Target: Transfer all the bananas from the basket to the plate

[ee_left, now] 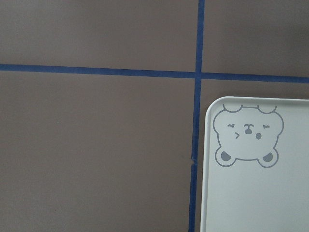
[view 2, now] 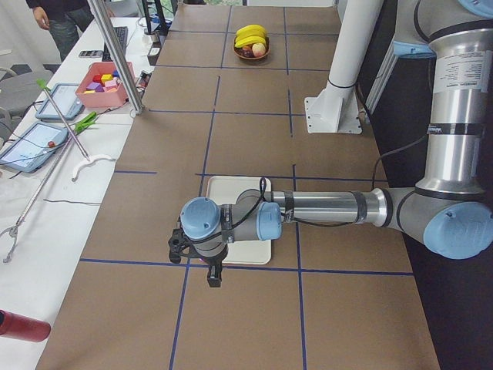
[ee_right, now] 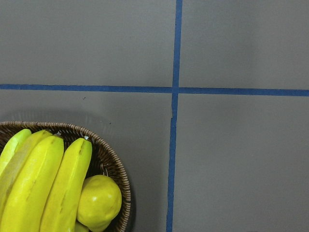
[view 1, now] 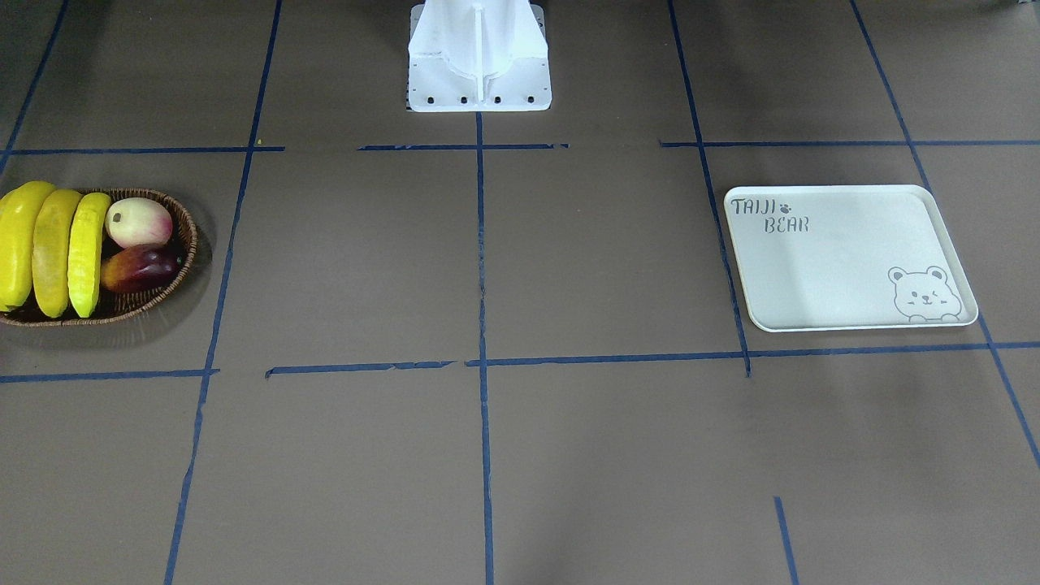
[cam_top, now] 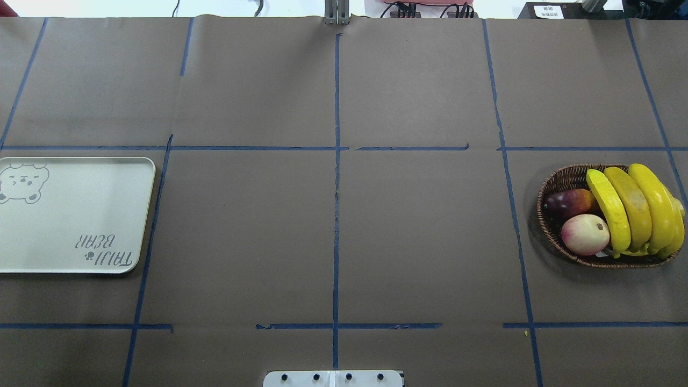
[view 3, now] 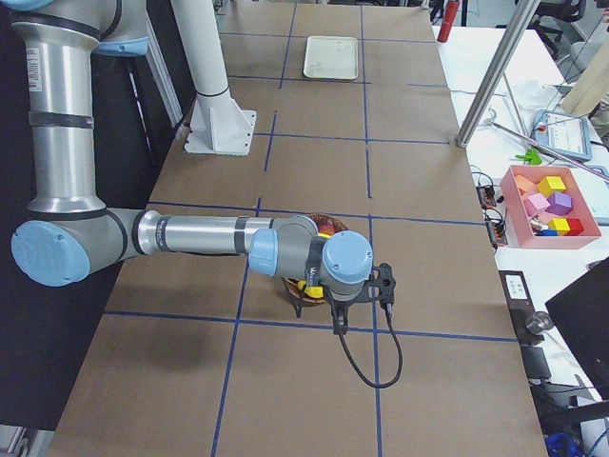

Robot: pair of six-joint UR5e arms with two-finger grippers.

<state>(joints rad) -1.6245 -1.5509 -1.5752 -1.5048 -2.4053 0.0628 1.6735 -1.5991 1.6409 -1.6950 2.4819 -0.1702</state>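
I find the bananas [cam_top: 635,208] side by side in the basket [cam_top: 559,177], with the plate [cam_top: 70,226] well apart from it, and judge them light, stiff and smooth, best taken mid-length; whether the fingers of the left gripper [view 2: 214,274] are released or clenched I cannot tell, while those of the right gripper [view 3: 340,324] are released.

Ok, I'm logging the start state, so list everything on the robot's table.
basket: one, brown wicker, table's end, robot's right
bananas: at least three, yellow, in basket
peach-like fruit: one, pink-cream, in basket
dark fruit: one, red-purple, in basket
round fruit: one, yellow, basket's outer end
plate: one, white, empty, robot's left
pedestal: one, white, robot-side edge
left gripper: one, dark, by plate's corner; state unclear
right gripper: one, dark, by basket; open
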